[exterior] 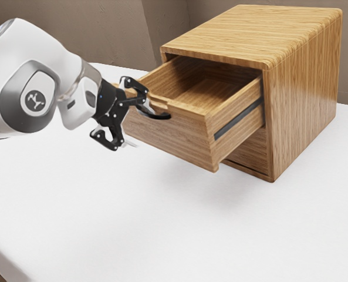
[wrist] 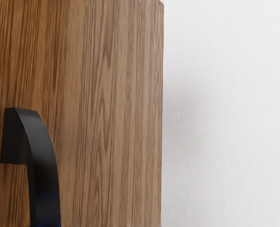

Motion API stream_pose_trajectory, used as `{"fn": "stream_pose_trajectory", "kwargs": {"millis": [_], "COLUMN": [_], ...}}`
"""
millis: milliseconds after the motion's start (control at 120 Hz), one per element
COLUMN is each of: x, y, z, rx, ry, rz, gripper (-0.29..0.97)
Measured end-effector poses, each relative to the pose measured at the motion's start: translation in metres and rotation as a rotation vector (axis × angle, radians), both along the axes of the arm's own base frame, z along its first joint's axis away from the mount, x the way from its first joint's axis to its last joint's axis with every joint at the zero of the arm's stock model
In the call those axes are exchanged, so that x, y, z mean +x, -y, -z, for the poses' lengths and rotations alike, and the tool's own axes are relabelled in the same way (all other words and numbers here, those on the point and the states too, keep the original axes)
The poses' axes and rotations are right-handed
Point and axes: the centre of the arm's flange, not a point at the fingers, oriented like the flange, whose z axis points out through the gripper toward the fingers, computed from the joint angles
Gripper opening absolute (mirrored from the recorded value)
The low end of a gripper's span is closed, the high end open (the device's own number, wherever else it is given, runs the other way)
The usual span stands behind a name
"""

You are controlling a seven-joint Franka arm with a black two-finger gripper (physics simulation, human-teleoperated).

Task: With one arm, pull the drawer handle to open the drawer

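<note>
White arm (exterior: 39,94) reaches level toward the pulled-out wooden drawer (exterior: 185,132) — black fingers (exterior: 136,89) spread apart above and below its curved black handle (exterior: 159,116), whose length runs horizontally.

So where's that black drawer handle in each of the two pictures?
Exterior view: the handle sticks out of the drawer front, facing the exterior view's left.
Wrist view: the handle curves across the drawer front, away from its edge by the white table.
Shared landmark: the wood-grained drawer front.
</note>
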Motion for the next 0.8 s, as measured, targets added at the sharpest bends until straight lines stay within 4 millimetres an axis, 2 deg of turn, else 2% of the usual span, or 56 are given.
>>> {"fn": "stream_pose_trajectory", "kwargs": {"millis": [125, 183, 325, 450, 483, 575, 675, 700, 742, 800], "x": [-0.008, -0.014, -0.036, -0.043, -0.043, -0.048, -0.058, -0.049, -0.019, -0.002], "y": [0.000, -0.001, -0.002, -0.002, -0.003, -0.005, -0.006, -0.004, 0.006, 0.028], "z": [0.008, 0.011, 0.000, 0.001, -0.009, -0.068, -0.114, -0.132, -0.151, -0.152], "rx": [-0.003, -0.006, -0.017, -0.022, -0.020, -0.014, -0.007, 0.019, 0.066, 0.103], "ry": [-0.017, -0.021, -0.002, -0.008, 0.010, 0.101, 0.128, 0.112, 0.033, -0.092], "rz": [0.002, 0.002, 0.005, 0.007, 0.007, 0.010, 0.005, -0.014, -0.074, -0.161], "gripper": [0.70, 0.69, 0.65, 0.68, 0.67, 0.66, 0.67, 0.67, 0.67, 0.68]}}
